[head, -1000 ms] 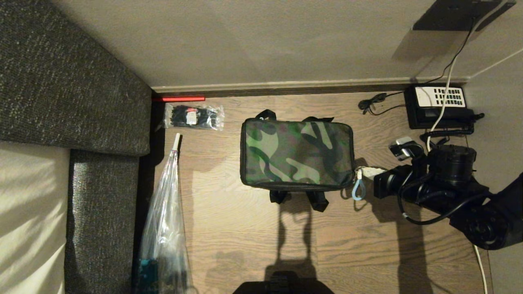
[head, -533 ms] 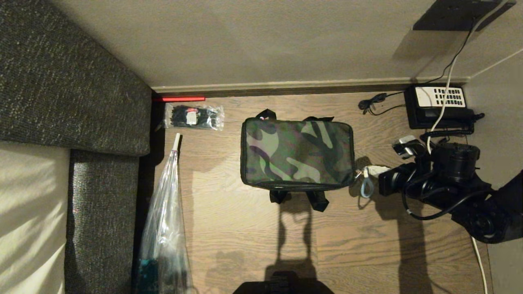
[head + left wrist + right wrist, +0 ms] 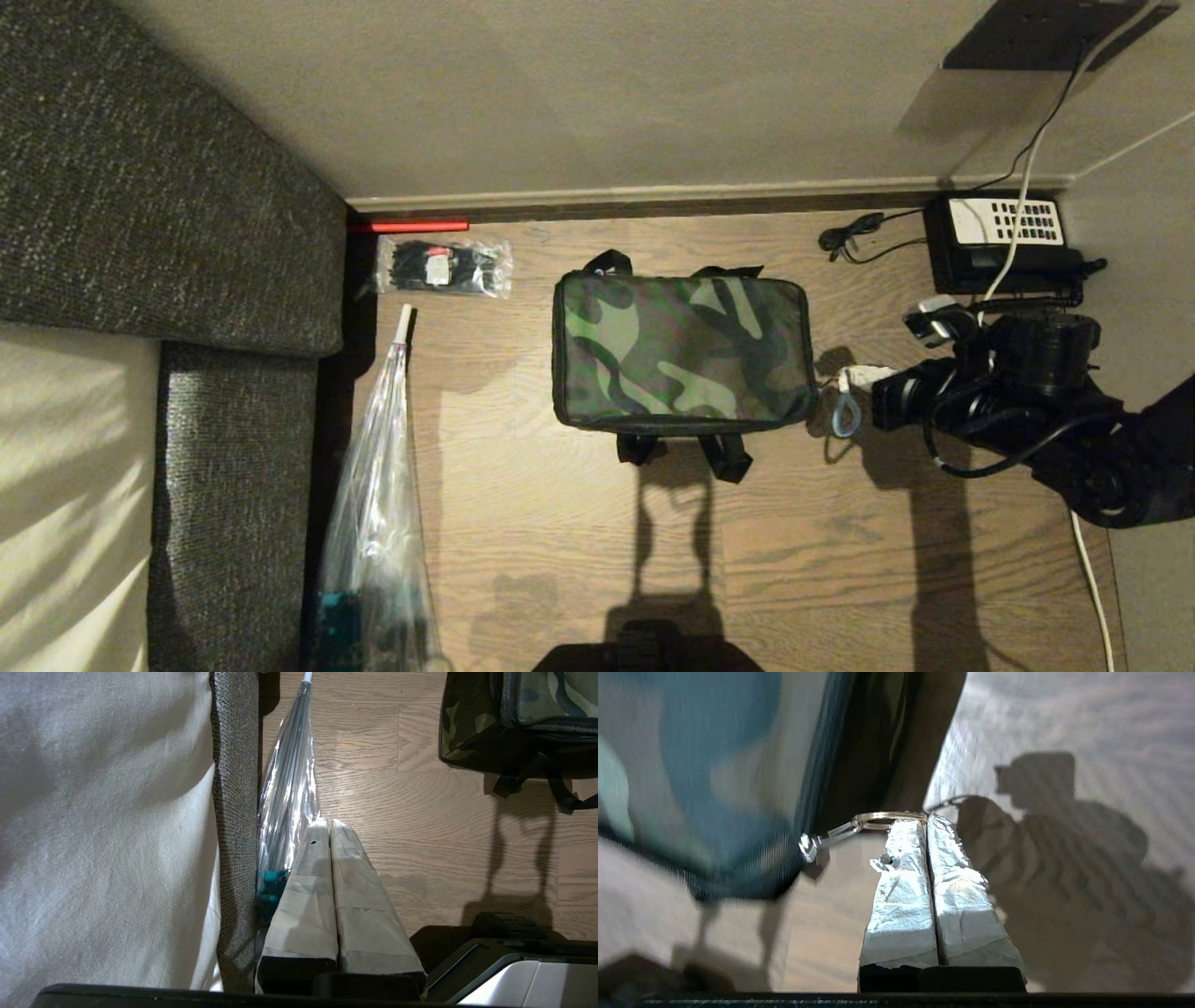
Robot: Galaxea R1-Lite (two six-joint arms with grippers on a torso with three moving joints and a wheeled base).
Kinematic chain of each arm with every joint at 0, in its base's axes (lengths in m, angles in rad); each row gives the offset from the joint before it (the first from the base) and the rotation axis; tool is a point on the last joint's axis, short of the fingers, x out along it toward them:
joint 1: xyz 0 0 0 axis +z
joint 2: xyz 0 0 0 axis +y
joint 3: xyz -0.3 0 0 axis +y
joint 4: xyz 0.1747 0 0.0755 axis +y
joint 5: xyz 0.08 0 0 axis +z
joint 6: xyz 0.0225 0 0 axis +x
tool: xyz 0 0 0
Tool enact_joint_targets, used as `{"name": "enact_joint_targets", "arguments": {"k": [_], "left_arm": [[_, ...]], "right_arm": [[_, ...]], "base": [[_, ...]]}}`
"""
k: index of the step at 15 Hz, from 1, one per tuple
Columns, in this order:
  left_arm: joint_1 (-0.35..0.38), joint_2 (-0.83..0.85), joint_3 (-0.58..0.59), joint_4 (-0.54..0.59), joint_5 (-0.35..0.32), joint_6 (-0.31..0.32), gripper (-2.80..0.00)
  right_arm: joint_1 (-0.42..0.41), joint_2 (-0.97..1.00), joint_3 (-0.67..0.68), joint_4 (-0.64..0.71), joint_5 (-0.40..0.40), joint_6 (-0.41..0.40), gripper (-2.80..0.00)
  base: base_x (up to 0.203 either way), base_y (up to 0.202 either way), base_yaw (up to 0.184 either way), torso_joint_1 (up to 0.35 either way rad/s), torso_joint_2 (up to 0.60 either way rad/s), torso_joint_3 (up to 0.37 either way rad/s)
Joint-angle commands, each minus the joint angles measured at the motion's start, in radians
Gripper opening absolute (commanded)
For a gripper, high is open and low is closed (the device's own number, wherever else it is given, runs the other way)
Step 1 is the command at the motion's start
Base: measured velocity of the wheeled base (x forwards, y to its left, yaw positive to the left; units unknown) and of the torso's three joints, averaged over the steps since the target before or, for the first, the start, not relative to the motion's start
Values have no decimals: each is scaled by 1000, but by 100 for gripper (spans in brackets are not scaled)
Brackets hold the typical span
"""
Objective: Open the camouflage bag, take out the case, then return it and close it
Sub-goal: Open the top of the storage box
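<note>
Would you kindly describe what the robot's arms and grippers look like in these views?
The right arm is matte black, built of rounded cylindrical joint housings, with black cables looped along it. The right gripper and the left gripper each have two long, flat, tapering fingers wrapped in crinkled whitish tape, mounted on a black base.

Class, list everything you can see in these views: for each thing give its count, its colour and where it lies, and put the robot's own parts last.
camouflage bag: one, green camouflage lid and sides, black trim, zipped shut, mid-floor.
zip pull ring: one, metal, with a blue loop, at the bag's right end.
packet of ties: one, clear with black ties, left of the bag.
umbrella: one, clear, along the sofa.
sofa: one, dark grey, far left.
telephone: one, black, white keypad, right corner.
red strip: one, at the skirting.
left gripper: shut, parked above the floor by the umbrella.
right gripper: shut on the zip pull ring.
</note>
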Motion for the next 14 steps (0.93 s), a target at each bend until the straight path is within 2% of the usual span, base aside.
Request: {"name": "enact_joint_targets", "arguments": {"k": [1, 8, 14], "left_arm": [[0, 0, 0, 0, 1, 0, -280], [0, 0, 0, 0, 1, 0, -280], [0, -2, 0, 0, 1, 0, -280]], "right_arm": [[1, 11, -54, -6, 0, 38, -280], [1, 12, -85, -3, -3, 40, -280], [16, 14, -128, -3, -3, 76, -280]], "base": [[0, 0, 0, 0, 0, 0], [0, 0, 0, 0, 0, 0], [0, 0, 0, 0, 0, 0]]}}
